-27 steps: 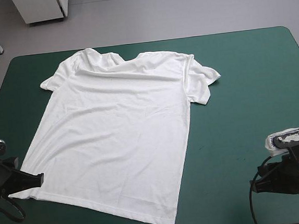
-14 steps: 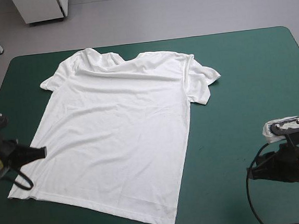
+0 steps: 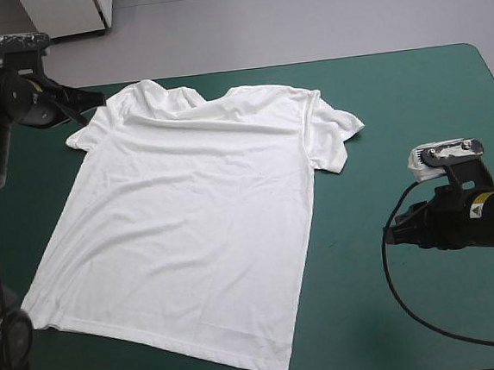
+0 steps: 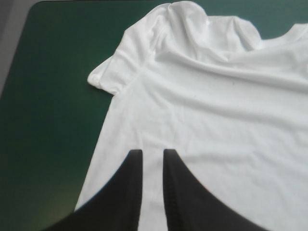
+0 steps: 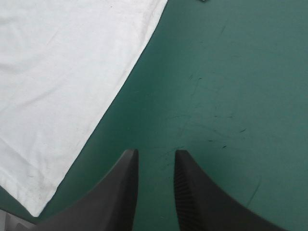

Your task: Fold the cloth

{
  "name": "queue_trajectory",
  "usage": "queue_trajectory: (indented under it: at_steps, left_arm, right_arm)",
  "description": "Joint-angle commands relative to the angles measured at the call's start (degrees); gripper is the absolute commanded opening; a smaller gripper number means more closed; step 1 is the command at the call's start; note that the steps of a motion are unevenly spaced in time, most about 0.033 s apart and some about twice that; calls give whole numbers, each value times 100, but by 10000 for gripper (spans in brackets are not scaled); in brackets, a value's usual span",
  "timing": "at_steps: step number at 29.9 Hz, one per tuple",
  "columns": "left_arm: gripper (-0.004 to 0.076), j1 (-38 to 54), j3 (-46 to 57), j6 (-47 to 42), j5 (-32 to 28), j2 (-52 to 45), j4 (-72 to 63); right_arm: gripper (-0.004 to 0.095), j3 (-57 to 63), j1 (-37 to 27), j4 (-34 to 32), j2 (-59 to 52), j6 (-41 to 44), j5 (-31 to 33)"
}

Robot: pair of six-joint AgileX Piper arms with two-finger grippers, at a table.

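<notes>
The white T-shirt (image 3: 197, 207) lies spread flat on the teal-green cover, collar toward the far edge and hem toward the near edge. My left gripper (image 3: 92, 98) is raised over the far left corner, beside the shirt's left sleeve (image 3: 82, 134). In its own view the left gripper (image 4: 150, 153) hangs above the T-shirt (image 4: 216, 96) with a narrow gap between its fingers and nothing held. My right gripper (image 3: 391, 233) hovers high over bare cover, right of the shirt. In the right wrist view the right gripper (image 5: 153, 153) is a little open and empty, with the T-shirt's side edge (image 5: 57, 72) ahead and to one side.
Bare teal-green cover (image 3: 413, 101) runs along the shirt's right side up to the table's right edge. A narrower strip of cover (image 3: 25, 222) lies left of the shirt. The hem's near corner (image 3: 280, 368) reaches close to the table's front edge.
My left arm has swung from the hem's near left corner up to the far left by the sleeve. The right gripper has moved a little farther up the table. The shirt lies nearly unchanged.
</notes>
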Motion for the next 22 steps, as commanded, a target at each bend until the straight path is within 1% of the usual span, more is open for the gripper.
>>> queue_trajectory:
  at_steps: [1, 3, 4, 6, 10, 11, 12, 16, 20, 22]
  left_arm:
    - [123, 480, -842, 313, 203, 395, -452]
    - [146, 672, -935, 484, 203, 639, -332]
    - [173, 768, -935, 604, 203, 716, -324]
    - [257, 885, -863, 831, 203, 817, -324]
    - [474, 1121, -775, 890, 203, 1012, -391]
    - [513, 1181, -775, 890, 203, 1081, -469]
    - [530, 1262, -775, 890, 203, 1135, -551]
    - [516, 1407, -775, 1087, 203, 1513, -530]
    - [472, 1407, -775, 1418, 203, 1918, -459]
    - [458, 1407, -775, 1443, 203, 2109, -368]
  right_arm:
    - [252, -220, -5, 20, 66, -166, -179]
    - [252, -220, -5, 4, 97, -166, -179]
    - [252, -220, -5, -6, 121, -166, -188]
    - [252, -220, -5, -6, 152, -166, -226]
    - [252, -220, -5, -20, 309, -166, -405]
    - [252, -220, -5, -20, 337, -166, -447]
    - [252, -220, -5, -20, 399, -166, -474]
    - [252, -229, -5, -3, 639, -179, -434]
    - [252, -229, -5, 80, 787, -179, -426]
    - [252, -229, -5, 80, 840, -179, -450]
